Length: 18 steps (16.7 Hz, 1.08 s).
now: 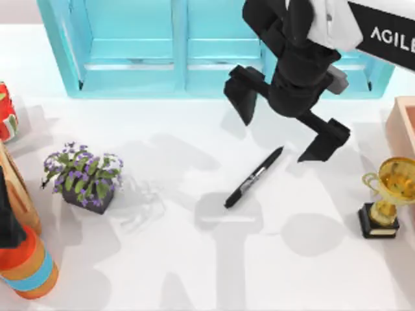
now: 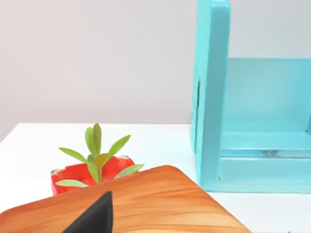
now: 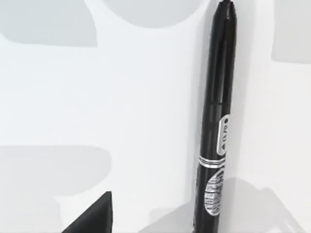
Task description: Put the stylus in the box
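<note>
Black stylus (image 1: 254, 177) lies on open table (image 1: 194, 259), box (image 1: 403, 123) at right edge.

white letters reading "agile", cut off by the picture's edge, stand on the black casing of the right arm (image 1: 389, 35) in the top view. the stylus (image 3: 216, 141) carries a small grey-white label panel mid-body in the right wrist view, with marks on it too small to read, a pale ring below it, and a patch of fine grey-white print lower down that cannot be made out either. in the top view the same marks on the stylus (image 1: 254, 177) show as pale flecks, unreadable.
</note>
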Each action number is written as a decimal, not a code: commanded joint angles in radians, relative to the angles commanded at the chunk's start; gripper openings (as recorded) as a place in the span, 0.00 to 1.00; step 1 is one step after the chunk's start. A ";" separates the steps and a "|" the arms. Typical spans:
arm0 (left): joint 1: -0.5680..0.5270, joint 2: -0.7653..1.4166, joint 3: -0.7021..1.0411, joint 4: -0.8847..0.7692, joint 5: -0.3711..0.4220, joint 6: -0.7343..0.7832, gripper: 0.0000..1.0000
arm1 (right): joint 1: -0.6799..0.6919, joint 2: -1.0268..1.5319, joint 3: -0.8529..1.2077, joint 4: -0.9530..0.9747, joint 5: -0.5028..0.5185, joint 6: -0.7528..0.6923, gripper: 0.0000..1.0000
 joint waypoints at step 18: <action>0.000 0.000 0.000 0.000 0.000 0.000 1.00 | 0.020 0.200 -0.107 0.268 0.000 0.043 1.00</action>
